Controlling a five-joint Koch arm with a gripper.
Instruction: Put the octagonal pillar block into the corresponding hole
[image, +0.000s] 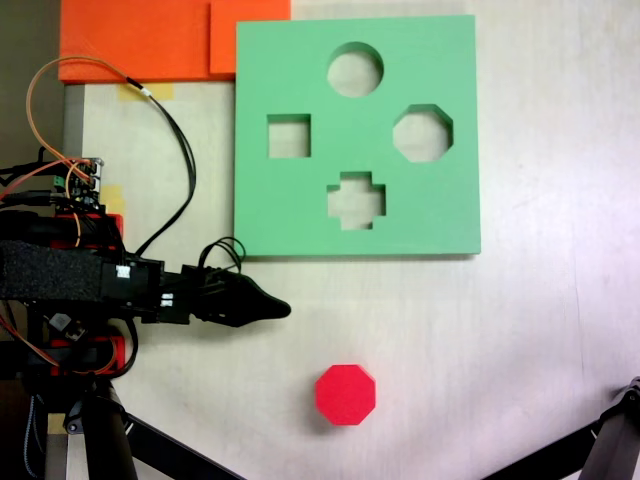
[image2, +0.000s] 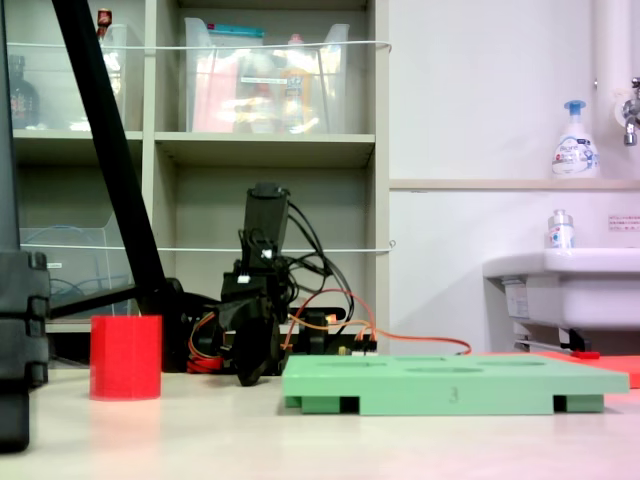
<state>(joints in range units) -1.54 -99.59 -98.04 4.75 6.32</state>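
The pale table (image: 540, 330) carries a green square foam board (image: 300, 215), lying flat near its far edge in the view from above, and seen edge-on as a low slab (image2: 455, 385) in the side view. Four cutouts pierce the board: a round one, a square one, a cross and, at the right in the view from above, the eight-sided hole (image: 423, 133). The black arm (image: 90, 272) reaches in from the left below the board, and its gripper (image: 275, 308) ends in a single dark point holding nothing; whether the jaws are parted cannot be told. The side view shows the gripper (image2: 250, 372) low over the table. The red eight-sided block (image: 346, 394) stands upright on the bare table, well apart from the board and below and right of the gripper tip; it appears at the left (image2: 125, 357) in the side view.
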